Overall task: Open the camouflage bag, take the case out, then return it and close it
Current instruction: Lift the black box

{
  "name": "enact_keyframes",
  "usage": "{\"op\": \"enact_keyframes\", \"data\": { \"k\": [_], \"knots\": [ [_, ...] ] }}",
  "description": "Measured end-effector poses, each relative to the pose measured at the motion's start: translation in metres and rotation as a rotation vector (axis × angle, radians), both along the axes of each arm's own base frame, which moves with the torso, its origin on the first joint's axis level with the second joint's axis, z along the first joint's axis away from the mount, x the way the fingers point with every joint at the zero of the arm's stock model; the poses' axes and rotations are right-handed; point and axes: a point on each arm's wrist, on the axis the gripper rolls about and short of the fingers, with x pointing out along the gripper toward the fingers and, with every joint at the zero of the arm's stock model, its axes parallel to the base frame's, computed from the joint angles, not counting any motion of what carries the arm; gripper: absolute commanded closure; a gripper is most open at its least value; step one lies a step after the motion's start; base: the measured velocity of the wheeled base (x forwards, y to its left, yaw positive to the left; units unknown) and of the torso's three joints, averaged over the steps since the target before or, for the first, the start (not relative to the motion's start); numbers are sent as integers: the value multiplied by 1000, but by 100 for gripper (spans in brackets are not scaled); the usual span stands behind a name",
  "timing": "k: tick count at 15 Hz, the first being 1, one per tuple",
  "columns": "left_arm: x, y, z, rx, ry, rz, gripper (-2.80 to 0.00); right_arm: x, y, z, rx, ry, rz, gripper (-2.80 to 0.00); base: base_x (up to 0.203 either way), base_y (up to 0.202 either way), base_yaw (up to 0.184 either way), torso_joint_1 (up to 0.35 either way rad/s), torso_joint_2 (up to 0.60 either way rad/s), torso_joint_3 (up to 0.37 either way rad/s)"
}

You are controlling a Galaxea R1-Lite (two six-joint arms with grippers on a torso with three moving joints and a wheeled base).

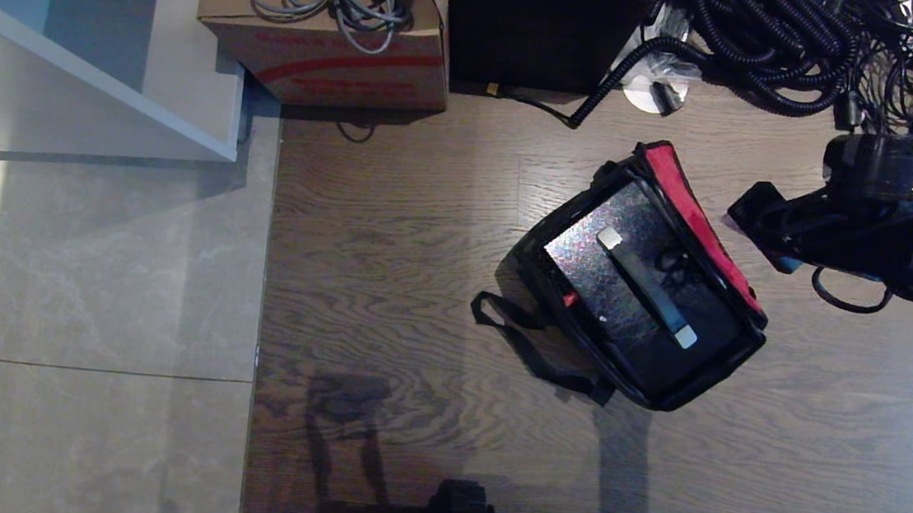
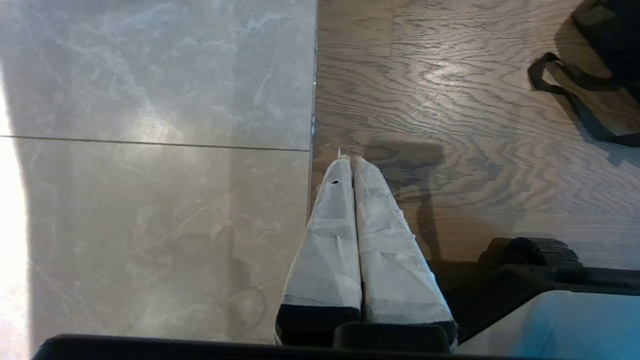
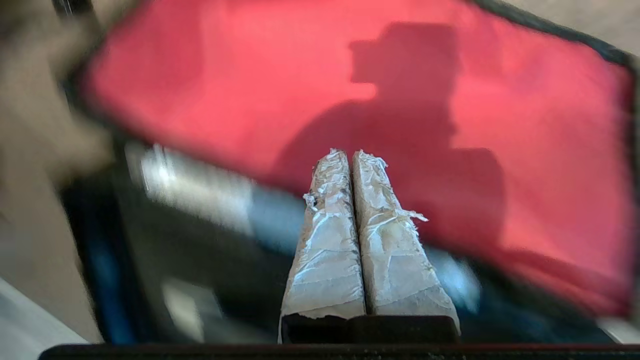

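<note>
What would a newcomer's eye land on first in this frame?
The open camouflage bag on the brown wood floor, its red-lined lid flipped up. Inside it lies the speckled glittery grey-black case with its black silver-ended handle. Just right of the lid hovers the right gripper, taped fingers shut and empty; black coiled cables crowd the far right corner.

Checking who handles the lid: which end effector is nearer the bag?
Right. The right end effector faces the bag's red lining; the left end effector hangs over bare floor, apart.

One camouflage bag (image 1: 663, 394), one case (image 1: 636, 285), one cardboard box (image 1: 333, 60), one black cube box (image 1: 542, 37), two grippers, left gripper (image 2: 349, 159), right gripper (image 3: 348, 152)
</note>
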Motion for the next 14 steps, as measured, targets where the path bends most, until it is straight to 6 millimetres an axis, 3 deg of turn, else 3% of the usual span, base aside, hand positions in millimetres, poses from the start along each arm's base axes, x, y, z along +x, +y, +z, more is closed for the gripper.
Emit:
{"op": "enact_keyframes", "data": {
  "k": [3, 4, 9, 11, 14],
  "knots": [
    [0, 0, 0, 0, 0, 0, 0, -38, 14, 7, -140, 0, 92, 0, 0, 0, 0, 0, 0, 0],
    [0, 0, 0, 0, 0, 0, 0, -51, 26, 12, -173, -14, 150, -280, 0, 0, 0, 0, 0, 0],
    [0, 0, 0, 0, 0, 0, 0, -111, 86, -13, -473, -7, 404, -280, 0, 0, 0, 0, 0, 0],
    [0, 0, 0, 0, 0, 0, 0, -122, 100, -24, -642, -13, 436, -280, 0, 0, 0, 0, 0, 0],
    [0, 0, 0, 0, 0, 0, 0, -124, 114, -39, -834, -32, 425, -280, 0, 0, 0, 0, 0, 0]
  ]
}}
